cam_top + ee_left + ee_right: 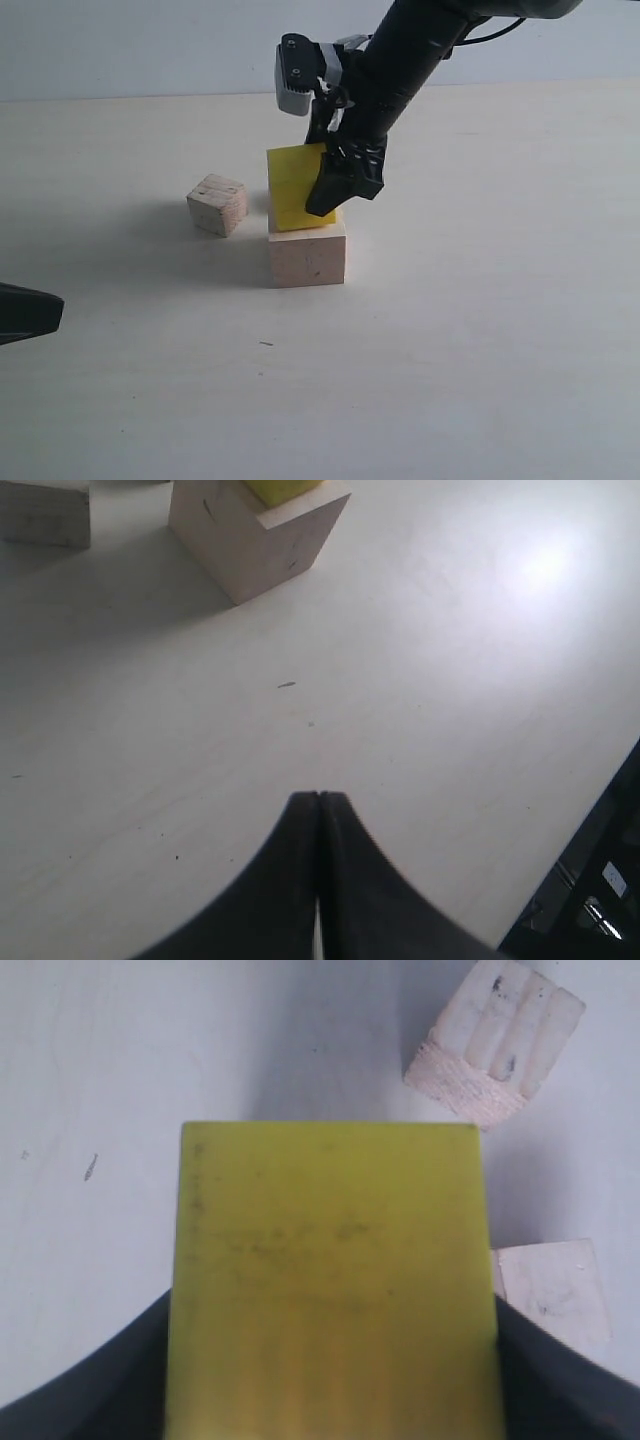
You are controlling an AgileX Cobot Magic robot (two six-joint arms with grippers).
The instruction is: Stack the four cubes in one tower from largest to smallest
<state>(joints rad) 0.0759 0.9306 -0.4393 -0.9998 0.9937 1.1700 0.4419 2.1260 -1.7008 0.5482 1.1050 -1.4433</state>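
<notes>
The bright yellow cube (296, 186) is at the top of the pale largest cube (308, 260), slightly tilted and set toward its left side; I cannot tell if it rests fully. My right gripper (335, 195) is shut on the yellow cube (330, 1260), one black finger on each side. One small wooden cube (217, 204) stands on the table left of the stack, also in the right wrist view (495, 1045). Another pale block (550, 1290) shows partly beside the yellow cube. My left gripper (319, 798) is shut and empty, low at the left (45, 312).
The white table (480, 330) spreads around the stack. A small dark fleck (266, 344) lies in front of it. A dark frame (590, 900) runs along the table's edge in the left wrist view.
</notes>
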